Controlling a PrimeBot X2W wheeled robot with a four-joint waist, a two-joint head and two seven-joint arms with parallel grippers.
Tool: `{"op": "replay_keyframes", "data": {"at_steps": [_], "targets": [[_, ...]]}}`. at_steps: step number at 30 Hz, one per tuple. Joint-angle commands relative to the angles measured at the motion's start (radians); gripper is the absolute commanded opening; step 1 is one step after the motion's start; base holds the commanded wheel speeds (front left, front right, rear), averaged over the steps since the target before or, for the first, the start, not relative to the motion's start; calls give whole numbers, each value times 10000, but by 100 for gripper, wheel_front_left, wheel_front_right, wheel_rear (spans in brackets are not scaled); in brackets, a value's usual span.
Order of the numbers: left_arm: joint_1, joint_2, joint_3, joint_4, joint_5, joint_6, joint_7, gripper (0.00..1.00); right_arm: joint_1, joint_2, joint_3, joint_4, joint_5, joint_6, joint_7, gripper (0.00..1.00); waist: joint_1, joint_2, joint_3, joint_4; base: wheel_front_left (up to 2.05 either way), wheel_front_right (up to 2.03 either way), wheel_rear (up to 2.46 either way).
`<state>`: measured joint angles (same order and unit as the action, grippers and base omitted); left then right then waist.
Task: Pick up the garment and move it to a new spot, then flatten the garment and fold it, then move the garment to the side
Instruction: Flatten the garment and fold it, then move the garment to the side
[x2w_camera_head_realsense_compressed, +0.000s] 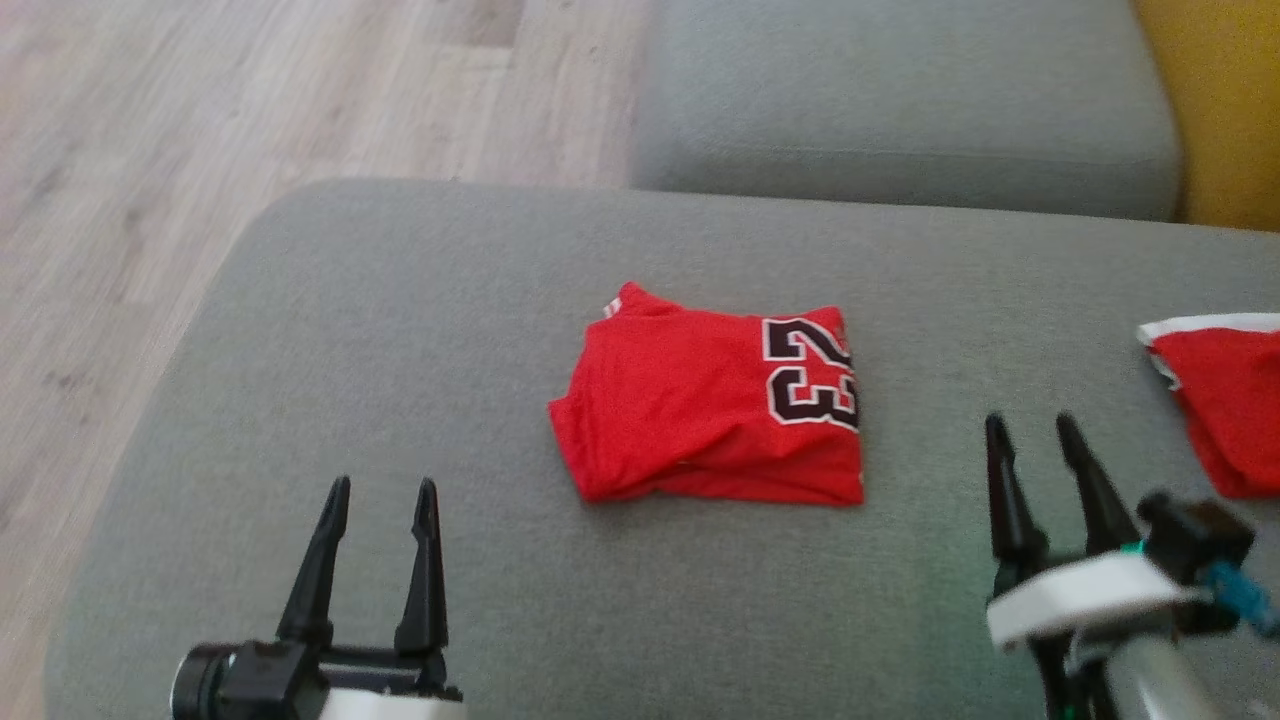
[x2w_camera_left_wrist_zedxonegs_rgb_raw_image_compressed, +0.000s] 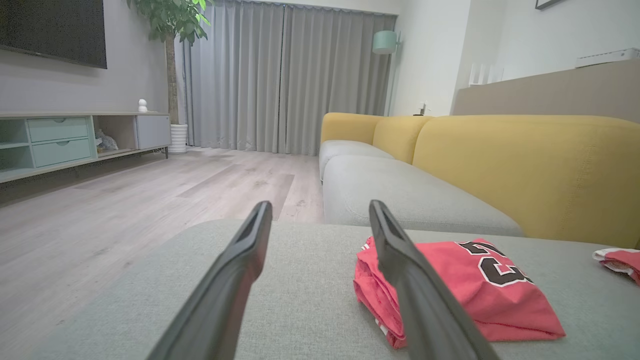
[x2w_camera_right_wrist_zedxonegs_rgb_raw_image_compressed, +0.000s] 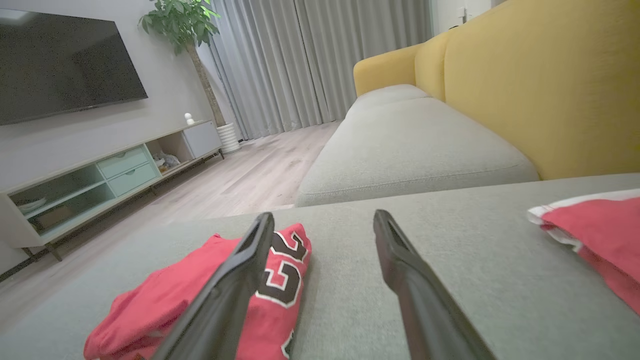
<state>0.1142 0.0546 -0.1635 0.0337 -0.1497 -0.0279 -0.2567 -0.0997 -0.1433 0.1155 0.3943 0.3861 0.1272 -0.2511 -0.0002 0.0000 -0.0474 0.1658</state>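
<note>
**A:** What takes up most of the scene?

**B:** A grey sofa seat (x2w_camera_head_realsense_compressed: 400, 350). Behind it is a second grey cushion (x2w_camera_head_realsense_compressed: 900, 100), with a yellow backrest (x2w_camera_head_realsense_compressed: 1220, 100) at the far right. Pale wood floor (x2w_camera_head_realsense_compressed: 150, 150) runs along the left.

**A:** Where's the garment?

**B:** The red garment (x2w_camera_head_realsense_compressed: 690, 410) lies near the middle of the sofa seat, folded into a compact rectangle. A black "23" (x2w_camera_head_realsense_compressed: 812, 385) shows along its right edge.

**A:** Any other cloth?

**B:** Yes, a red cloth with white trim (x2w_camera_head_realsense_compressed: 1225, 400) lies on the same seat at the right edge of the head view. It is well apart from the garment.

**A:** And the grippers?

**B:** The left gripper (x2w_camera_head_realsense_compressed: 385, 482) sits low, to the left of the garment. Its jaws are spread, with nothing between them. The right gripper (x2w_camera_head_realsense_compressed: 1029, 420) is between the garment and the red cloth. Its jaws are also spread and hold nothing. Neither gripper touches the fabric.
</note>
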Motion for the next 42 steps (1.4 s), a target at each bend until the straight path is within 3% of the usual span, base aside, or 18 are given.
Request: {"op": "replay_keyframes", "data": {"at_steps": [1, 6, 12, 42], "targets": [[-175, -43, 382, -186, -15, -56, -51, 100, 20, 102, 86, -637, -335, 35, -105, 100, 2, 0, -306, -351, 0, 0, 0], [88, -43, 556, 274, 51, -123, -51, 100, 1443, 332, 63, -1569, -1257, 35, -106, 100, 2, 0, -553, -717, 0, 0, 0], [287, -43, 600, 729, 32, -173, -51, 100, 2185, 498, 24, -1834, -1776, 35, -106, 100, 2, 0, -640, -970, 0, 0, 0], [258, -43, 714, 873, 29, -67, -51, 100, 1628, 778, 128, -939, -1801, 35, -106, 100, 2, 0, -84, -1079, 0, 0, 0]]}}
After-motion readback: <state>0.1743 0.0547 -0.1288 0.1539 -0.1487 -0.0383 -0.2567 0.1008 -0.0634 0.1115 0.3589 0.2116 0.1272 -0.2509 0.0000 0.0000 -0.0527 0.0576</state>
